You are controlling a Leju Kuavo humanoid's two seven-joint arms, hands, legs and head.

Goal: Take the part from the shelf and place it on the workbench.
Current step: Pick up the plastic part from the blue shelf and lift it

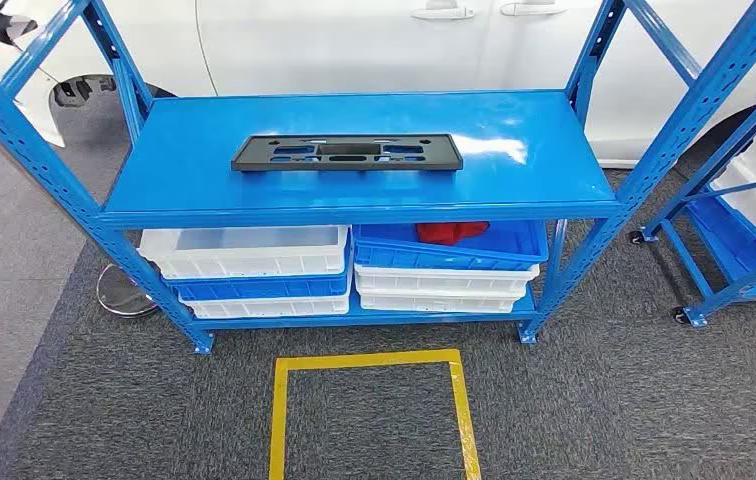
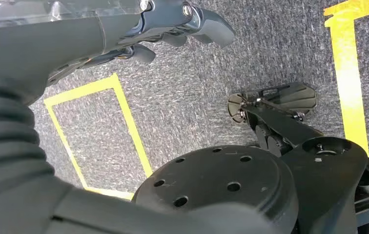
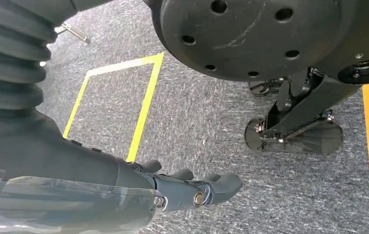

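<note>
A long black plastic part (image 1: 346,152) with several cut-outs lies flat on the top board of the blue shelf (image 1: 184,170), near the middle. My left hand (image 2: 173,29) hangs beside my body over the grey carpet, fingers apart and holding nothing. My right hand (image 3: 192,187) also hangs low above the carpet, its fingers stretched out and empty. Both hands are far from the part.
Under the top board, white and blue trays (image 1: 254,262) are stacked, and one blue tray holds a red thing (image 1: 449,231). A yellow taped square (image 1: 369,410) marks the carpet before the shelf. A second blue rack on wheels (image 1: 744,215) stands at the right. A white car (image 1: 374,40) is behind.
</note>
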